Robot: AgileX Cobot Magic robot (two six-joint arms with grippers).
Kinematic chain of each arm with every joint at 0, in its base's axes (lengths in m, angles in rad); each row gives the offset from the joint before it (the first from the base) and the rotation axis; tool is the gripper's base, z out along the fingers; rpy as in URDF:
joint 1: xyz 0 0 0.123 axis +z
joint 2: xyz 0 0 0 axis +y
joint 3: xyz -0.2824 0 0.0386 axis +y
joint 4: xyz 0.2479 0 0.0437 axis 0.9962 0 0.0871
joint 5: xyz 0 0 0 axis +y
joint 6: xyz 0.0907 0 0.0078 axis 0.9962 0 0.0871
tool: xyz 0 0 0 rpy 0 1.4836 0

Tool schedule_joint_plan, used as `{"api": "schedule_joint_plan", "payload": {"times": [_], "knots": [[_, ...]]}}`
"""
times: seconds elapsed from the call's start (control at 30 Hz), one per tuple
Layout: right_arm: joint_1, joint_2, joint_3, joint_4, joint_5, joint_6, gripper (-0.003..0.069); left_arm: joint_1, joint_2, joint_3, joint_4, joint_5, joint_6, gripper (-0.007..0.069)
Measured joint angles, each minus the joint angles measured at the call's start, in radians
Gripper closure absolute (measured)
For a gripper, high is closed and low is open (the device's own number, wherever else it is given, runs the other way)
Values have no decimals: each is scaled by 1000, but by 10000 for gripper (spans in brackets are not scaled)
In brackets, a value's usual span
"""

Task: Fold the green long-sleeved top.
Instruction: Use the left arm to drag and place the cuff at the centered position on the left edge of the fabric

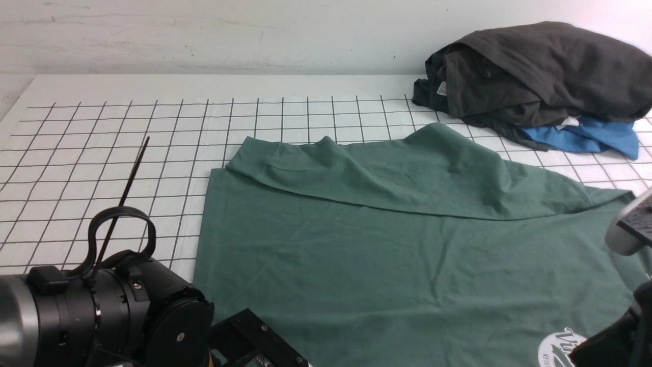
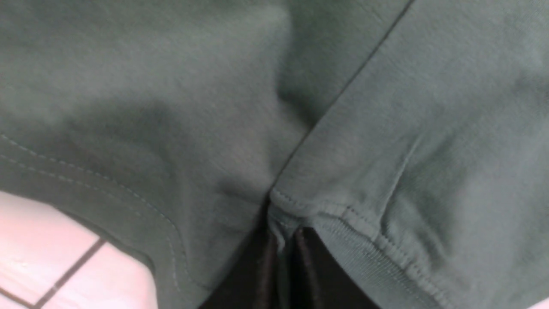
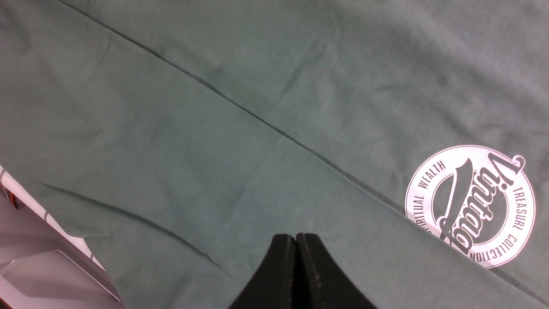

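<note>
The green long-sleeved top (image 1: 356,255) lies spread on the gridded table, one sleeve folded across its far part. Its round white logo (image 1: 560,349) shows near the front right corner. In the left wrist view my left gripper (image 2: 283,240) is shut on a pinch of the top (image 2: 386,128), right where a ribbed cuff edge meets a seam. My right gripper (image 3: 296,240) is shut with nothing in it, hovering over flat cloth of the top (image 3: 214,128), beside the logo (image 3: 469,206). In the front view both grippers' fingertips are out of sight.
A dark charcoal garment (image 1: 540,71) is heaped at the back right on a bright blue garment (image 1: 586,137). The white gridded table cover (image 1: 102,153) shows bare to the left. My left arm's body and its cable loop (image 1: 122,234) fill the front left corner.
</note>
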Motion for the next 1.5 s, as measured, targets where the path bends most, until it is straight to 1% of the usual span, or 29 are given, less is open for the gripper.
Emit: {"api": "schedule_joint_plan", "payload": {"times": [0.07, 0.27, 0.37, 0.5, 0.53, 0.57, 0.7, 0.8, 0.9, 0.93, 0.97, 1.07, 1.2, 1.33, 1.5], "knots": [[0, 0, 0, 0, 0, -4, 673, 0, 0, 0, 0, 0, 0, 622], [0, 0, 0, 4, 0, -22, 673, -1, -52, -24, -25, 27, 0, 622], [0, 0, 0, 4, -2, -22, 673, -1, -116, -81, -40, 67, 1, 622], [0, 0, 0, 4, -3, -22, 673, -1, -171, -168, -28, 123, 5, 622], [0, 0, 0, 4, -3, -22, 673, -1, -179, -217, 3, 158, 10, 622], [0, 0, 0, 4, -3, -22, 673, -1, -179, -222, 3, 158, 10, 622], [0, 0, 0, -4, -3, -22, 673, 6, -147, -361, 146, 221, 6, 622], [0, 0, 0, -28, -3, -2, 673, 44, -91, -453, 193, 248, 1, 622], [0, 0, 0, -78, -3, 41, 673, 113, -2, -544, 206, 265, 1, 622], [0, 0, 0, -90, -3, 48, 673, 123, 11, -555, 206, 265, 2, 621], [0, 0, 0, -119, -3, 73, 673, 163, 64, -595, 205, 265, 7, 621], [0, 0, 0, -171, -13, 120, 673, 223, 165, -646, 194, 264, 33, 621], [0, 0, 0, -204, -44, 158, 673, 261, 256, -672, 177, 256, 66, 619], [0, 0, 0, -232, -79, 185, 673, 289, 342, -695, 175, 231, 79, 588], [0, 46, -34, -271, -100, 217, 673, 334, 397, -782, 159, 224, 79, 419]]}}
